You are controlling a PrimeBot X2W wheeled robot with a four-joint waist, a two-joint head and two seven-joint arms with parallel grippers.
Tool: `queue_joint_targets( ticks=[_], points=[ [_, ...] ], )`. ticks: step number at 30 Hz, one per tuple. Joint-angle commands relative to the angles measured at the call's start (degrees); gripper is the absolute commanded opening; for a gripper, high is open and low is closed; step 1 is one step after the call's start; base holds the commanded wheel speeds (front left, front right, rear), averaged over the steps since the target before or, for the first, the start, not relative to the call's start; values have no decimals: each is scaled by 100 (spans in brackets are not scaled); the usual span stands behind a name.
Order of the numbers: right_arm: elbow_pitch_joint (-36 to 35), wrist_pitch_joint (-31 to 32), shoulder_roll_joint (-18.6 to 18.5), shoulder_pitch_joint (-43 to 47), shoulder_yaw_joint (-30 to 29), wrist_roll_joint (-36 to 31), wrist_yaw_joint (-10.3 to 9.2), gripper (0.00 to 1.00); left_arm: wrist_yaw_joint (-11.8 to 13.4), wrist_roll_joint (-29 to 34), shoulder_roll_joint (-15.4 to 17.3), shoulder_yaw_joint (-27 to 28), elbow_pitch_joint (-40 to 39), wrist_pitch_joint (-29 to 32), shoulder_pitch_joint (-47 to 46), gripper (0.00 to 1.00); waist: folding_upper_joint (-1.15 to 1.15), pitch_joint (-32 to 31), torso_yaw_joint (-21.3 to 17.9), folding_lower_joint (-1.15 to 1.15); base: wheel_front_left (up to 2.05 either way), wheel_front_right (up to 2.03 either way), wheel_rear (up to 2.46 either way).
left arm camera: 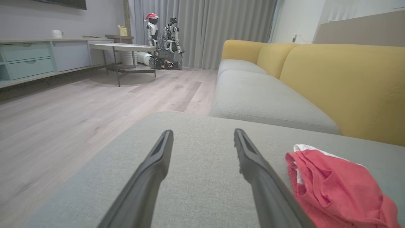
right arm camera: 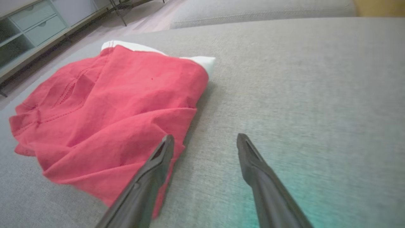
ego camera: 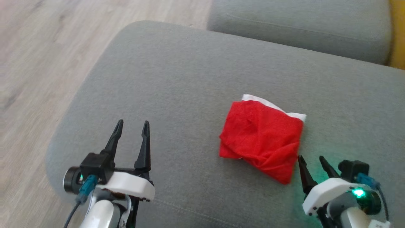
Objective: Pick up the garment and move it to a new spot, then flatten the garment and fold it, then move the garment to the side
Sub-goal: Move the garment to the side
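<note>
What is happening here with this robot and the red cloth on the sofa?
A two-armed robot is working over a grey sofa cushion. A red garment with a white edge lies on it in a compact, somewhat wrinkled bundle. Both end effectors are open and hold nothing. The right end effector is right beside the garment's near corner. The left end effector is well apart from the garment, on its left, over bare cushion.

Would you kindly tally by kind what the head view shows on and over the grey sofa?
Garments: 1, the red garment, lying on the near cushion.
Grippers: 2, the left gripper and the right gripper, both open and empty.
Grey seat cushions: 2, the near cushion and the far cushion.
Total: 5.
</note>
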Motion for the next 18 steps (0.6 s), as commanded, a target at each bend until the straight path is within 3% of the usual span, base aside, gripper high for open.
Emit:
queue_joint_targets(
  ticks=[1, 9, 12, 18],
  points=[
    [24, -106, -39, -324, 172, 53, -5, 100, -21, 57, -7, 191, -157, -64, -352, 100, 0, 77, 198, 0, 0, 0, 0],
    [1292, -164, -39, -878, 269, 252, -5, 100, -146, 184, -103, 229, -249, -69, -385, 100, 0, 190, 395, 0, 0, 0, 0],
    [1568, -133, -39, -996, 413, 360, -5, 0, -184, 228, -137, 263, -262, -70, -366, 100, 0, 206, 381, 0, 0, 0, 0],
    [1739, -235, -39, -1257, 699, 295, -5, 0, -224, 327, -224, 352, -299, -70, -315, 100, 0, 230, 131, 0, 0, 0, 0]
  ],
)
